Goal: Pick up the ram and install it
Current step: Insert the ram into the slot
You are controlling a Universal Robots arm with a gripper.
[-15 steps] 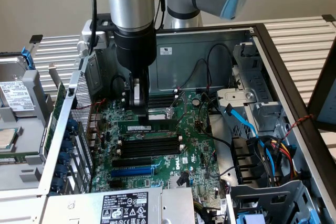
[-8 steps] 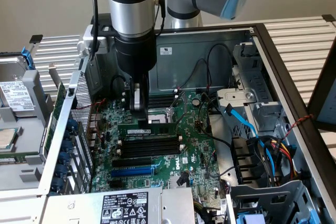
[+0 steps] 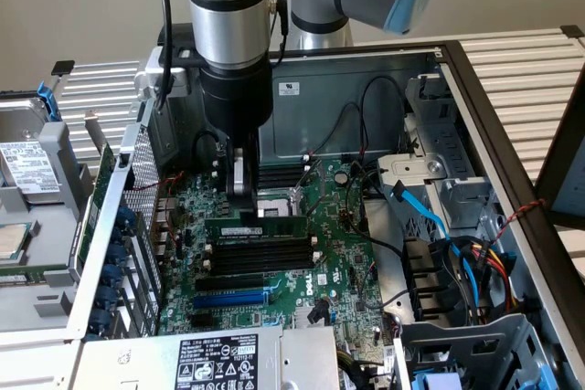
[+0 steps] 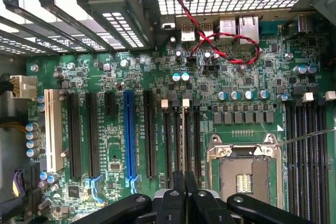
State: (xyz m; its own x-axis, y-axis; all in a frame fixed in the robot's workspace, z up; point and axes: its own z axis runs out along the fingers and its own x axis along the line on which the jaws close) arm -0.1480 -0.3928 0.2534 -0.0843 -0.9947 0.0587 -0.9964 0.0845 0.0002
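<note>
The ram (image 3: 260, 224), a thin green stick with a white label, is held on edge over the nearer group of black memory slots (image 3: 260, 258) on the green motherboard (image 3: 338, 253). My gripper (image 3: 239, 212) comes straight down from above, and its tips meet the ram's top edge left of the stick's middle. The ram's near face shows unbroken below the tips. In the wrist view my gripper (image 4: 185, 182) is almost shut, its black fingers (image 4: 177, 195) close together, right over a group of memory slots (image 4: 181, 135). I see the ram's thin edge between the fingers.
The computer case lies open, with its metal wall (image 3: 347, 98) behind the arm. A drive cage (image 3: 439, 198) with blue and black cables (image 3: 430, 216) stands at the exterior view's right. The power supply (image 3: 219, 358) sits at the front. The CPU socket (image 4: 244, 169) lies beside the slots, with a red and black wire (image 4: 226, 51) beyond it.
</note>
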